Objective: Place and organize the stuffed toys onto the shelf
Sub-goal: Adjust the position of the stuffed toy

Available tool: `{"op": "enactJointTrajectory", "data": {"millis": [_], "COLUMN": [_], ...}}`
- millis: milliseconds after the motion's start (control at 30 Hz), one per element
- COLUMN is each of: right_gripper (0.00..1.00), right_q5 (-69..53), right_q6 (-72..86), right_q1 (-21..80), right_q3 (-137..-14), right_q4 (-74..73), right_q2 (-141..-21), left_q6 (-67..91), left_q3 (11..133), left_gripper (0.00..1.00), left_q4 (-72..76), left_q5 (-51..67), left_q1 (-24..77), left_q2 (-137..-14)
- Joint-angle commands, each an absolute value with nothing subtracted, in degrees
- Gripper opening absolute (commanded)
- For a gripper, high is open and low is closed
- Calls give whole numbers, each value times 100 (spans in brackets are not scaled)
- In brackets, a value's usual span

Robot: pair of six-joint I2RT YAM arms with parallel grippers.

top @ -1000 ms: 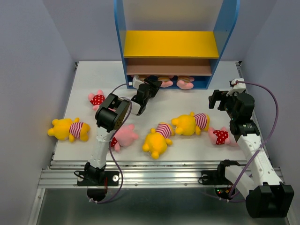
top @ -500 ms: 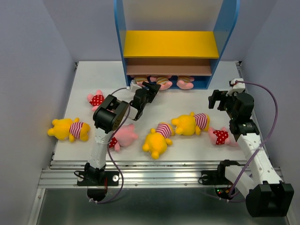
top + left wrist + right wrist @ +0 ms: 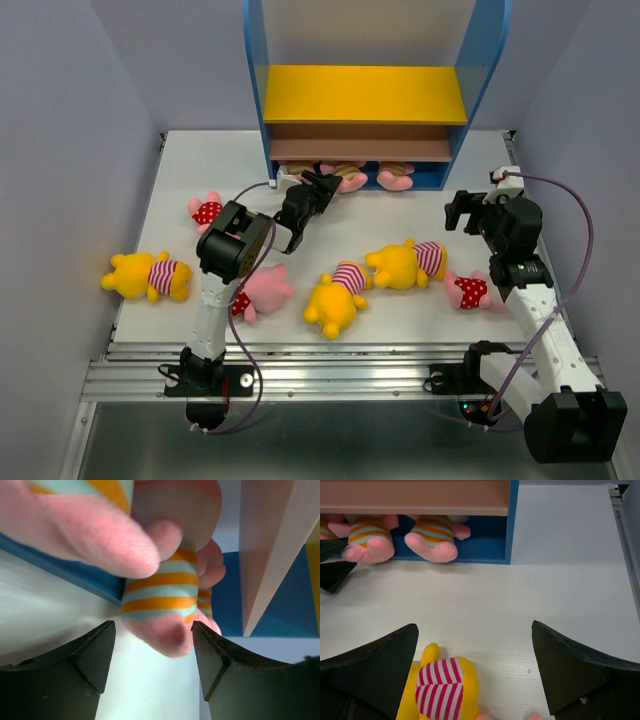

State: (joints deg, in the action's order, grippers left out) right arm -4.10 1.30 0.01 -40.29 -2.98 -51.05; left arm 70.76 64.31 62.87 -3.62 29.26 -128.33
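The shelf [image 3: 365, 95] stands at the back of the table. Three pink pigs in tan-striped shirts lie in its bottom tier; all three show in the right wrist view [image 3: 367, 540] [image 3: 432, 537]. My left gripper [image 3: 312, 190] is at the front of that tier, open, with the middle pig's pink foot [image 3: 162, 630] between its fingertips [image 3: 97, 647] and a gap on the left side. My right gripper [image 3: 468, 212] hangs open above the table, over a yellow bear in a red-striped shirt [image 3: 440, 690].
On the white table lie a red-dotted pig [image 3: 207, 211], a yellow bear [image 3: 148, 275], a pink pig [image 3: 265, 290] beside the left arm, two more bears [image 3: 335, 300] [image 3: 400, 262] and a red-dotted pig [image 3: 470, 290]. Grey walls close in both sides.
My left gripper's jaws have spread off the striped pig, which stays in the bottom tier, and the wrist has shifted slightly left. The right arm has not moved.
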Motion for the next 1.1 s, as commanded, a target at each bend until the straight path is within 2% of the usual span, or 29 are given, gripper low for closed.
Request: {"op": "enactJointTrajectory", "data": {"millis": [0,500,767,1067], "right_gripper": [100,100,100,100], "right_q5": [-413,-404,-404,-413], "right_q6": [70,79,70,70], "right_q1": [-26,-26,-26,-26], "right_q3": [-3973,-3973,-3973,-3973], "right_q4": [114,114,114,114], "right_q2": [-5106,-5115,-5124,-5115], "left_q6": [7005,7119,6803,6803], "left_q3": [6829,6803,6663,6680], "left_gripper": [69,60,73,74], "left_q4": [6329,6258,6345,6284], "left_q5": [-211,-44,-53,-26], "left_q1": [2900,2909,2944,2971], "left_q2": [-12559,-12621,-12472,-12463]}}
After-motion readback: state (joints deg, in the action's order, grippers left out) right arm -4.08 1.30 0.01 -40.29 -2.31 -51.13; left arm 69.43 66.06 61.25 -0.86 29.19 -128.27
